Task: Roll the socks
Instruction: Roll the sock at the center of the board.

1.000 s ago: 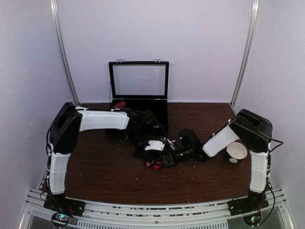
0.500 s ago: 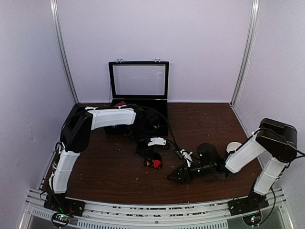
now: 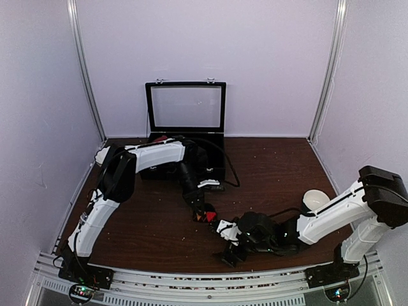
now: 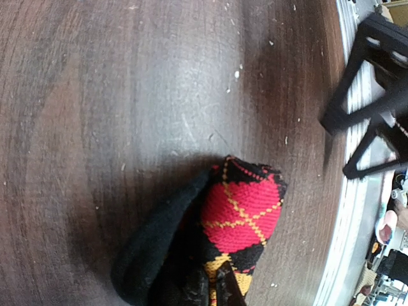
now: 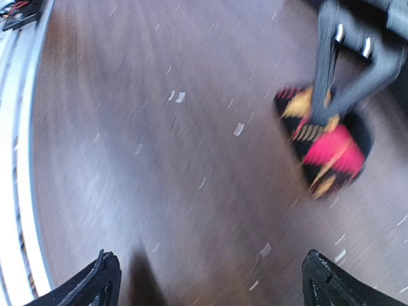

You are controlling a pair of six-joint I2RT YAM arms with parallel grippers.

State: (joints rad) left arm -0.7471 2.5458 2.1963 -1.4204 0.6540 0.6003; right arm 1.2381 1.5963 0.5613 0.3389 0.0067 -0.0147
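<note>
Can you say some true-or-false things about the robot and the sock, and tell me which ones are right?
1. The left gripper is pinching the black sock with red diamonds. True.
2. The right gripper is holding a sock too. False: its fingers are spread wide with nothing between them.
3. The box at the back of the table is shut. False: its lid stands up, open.
4. A white bowl sits on the table beside the right arm. True.
</note>
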